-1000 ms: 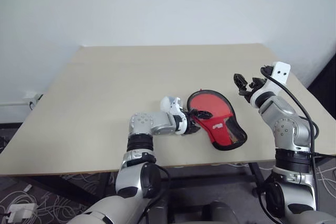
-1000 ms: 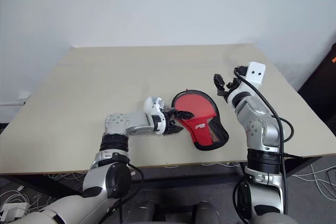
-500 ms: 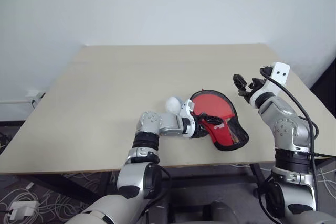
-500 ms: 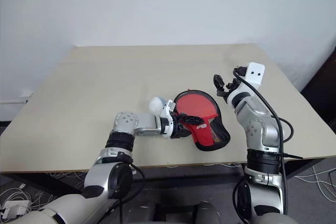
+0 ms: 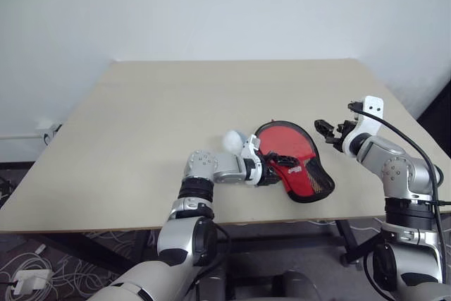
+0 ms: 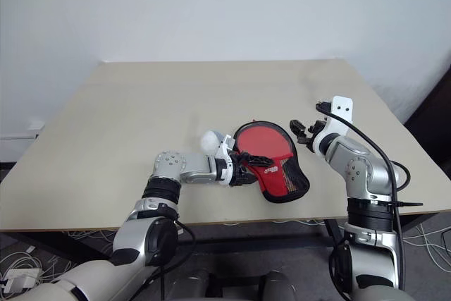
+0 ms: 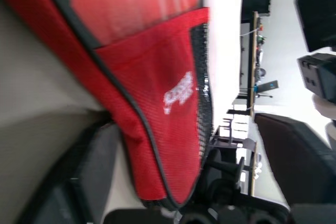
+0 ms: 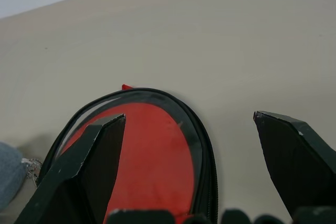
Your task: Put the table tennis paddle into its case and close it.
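Left gripper [image 5: 276, 167] is at the case [image 5: 299, 167] (right gripper [image 5: 328, 131] spread, empty).

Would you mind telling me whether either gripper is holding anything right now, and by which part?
The left gripper is at the case's narrow end; whether it grips cannot be told. The right gripper holds nothing.

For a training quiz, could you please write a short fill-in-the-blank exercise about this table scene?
1. The case lies on the ____ table.
2. The claw at the case's narrow end is the ____ claw.
3. The right claw hangs beside the case with its jaws ____.
4. The round face seen through the case's clear side is ____.

Missing words: beige; left; open; red
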Motion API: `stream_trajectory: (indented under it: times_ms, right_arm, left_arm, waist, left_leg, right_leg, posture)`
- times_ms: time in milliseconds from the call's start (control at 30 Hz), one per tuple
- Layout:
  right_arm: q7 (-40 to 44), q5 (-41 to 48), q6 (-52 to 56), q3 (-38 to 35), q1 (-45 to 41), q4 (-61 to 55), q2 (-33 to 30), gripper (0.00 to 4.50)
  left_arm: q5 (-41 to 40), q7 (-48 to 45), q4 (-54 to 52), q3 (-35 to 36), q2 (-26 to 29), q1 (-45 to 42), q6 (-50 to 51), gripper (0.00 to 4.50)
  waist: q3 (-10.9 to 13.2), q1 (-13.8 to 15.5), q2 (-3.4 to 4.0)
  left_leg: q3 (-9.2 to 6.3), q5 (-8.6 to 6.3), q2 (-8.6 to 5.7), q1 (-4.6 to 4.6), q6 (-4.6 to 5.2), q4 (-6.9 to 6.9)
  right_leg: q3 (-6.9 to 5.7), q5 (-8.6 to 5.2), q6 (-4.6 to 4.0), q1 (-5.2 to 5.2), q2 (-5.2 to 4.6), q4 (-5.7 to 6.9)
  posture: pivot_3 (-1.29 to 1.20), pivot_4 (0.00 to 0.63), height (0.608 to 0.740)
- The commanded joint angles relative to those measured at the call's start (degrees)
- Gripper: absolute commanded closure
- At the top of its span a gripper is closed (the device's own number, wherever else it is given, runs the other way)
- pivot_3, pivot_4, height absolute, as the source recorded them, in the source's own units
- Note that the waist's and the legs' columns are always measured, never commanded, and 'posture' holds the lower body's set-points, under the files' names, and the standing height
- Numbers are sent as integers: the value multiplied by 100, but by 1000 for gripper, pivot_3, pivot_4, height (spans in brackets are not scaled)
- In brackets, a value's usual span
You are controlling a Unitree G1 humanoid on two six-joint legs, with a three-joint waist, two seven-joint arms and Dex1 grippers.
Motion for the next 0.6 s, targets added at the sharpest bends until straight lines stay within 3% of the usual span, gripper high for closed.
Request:
stream_trajectory:
  times_ms: [33,233,400,533,600]
  right_arm:
    - [-93,-109,-40,-79,-92,-92,7,259]
    - [-265,-119,-12,-253,-96,-59,54,259]
    - [-370,-157,-39,-333,-83,-40,97,259]
    - [-404,-185,-72,-399,-109,-38,146,259]
    - [-400,-177,-100,-427,-127,-60,171,259]
  left_arm:
    - [44,-9,3,-170,-877,-177,-21,1639]
    - [80,-23,99,-260,-878,-176,-77,3716]
    - [116,-16,168,-289,-866,-186,-137,3716]
    - [121,-79,81,-319,-854,-173,-157,4453]
    - [111,-114,20,-336,-826,-173,-133,4453]
  waist:
    - [0,-4,0]
    - [1,-14,0]
    - [1,-14,0]
    - [1,-14,1]
    - [1,-13,1]
  left_leg:
    - [0,0,0,-2,0,0]
    - [10,1,3,-12,0,0]
    - [11,1,3,-12,-1,0]
    - [12,0,5,-11,-1,-1]
    - [12,1,5,-11,-1,0]
  right_leg:
    - [0,0,0,-1,0,0]
    - [9,1,0,-20,4,5]
    - [11,1,0,-21,4,5]
    - [12,1,0,-22,4,5]
    - [11,1,-1,-21,4,5]
  posture:
    - [0,0,724]
    - [0,0,724]
    - [0,0,724]
    - [0,0,724]
    - [0,0,724]
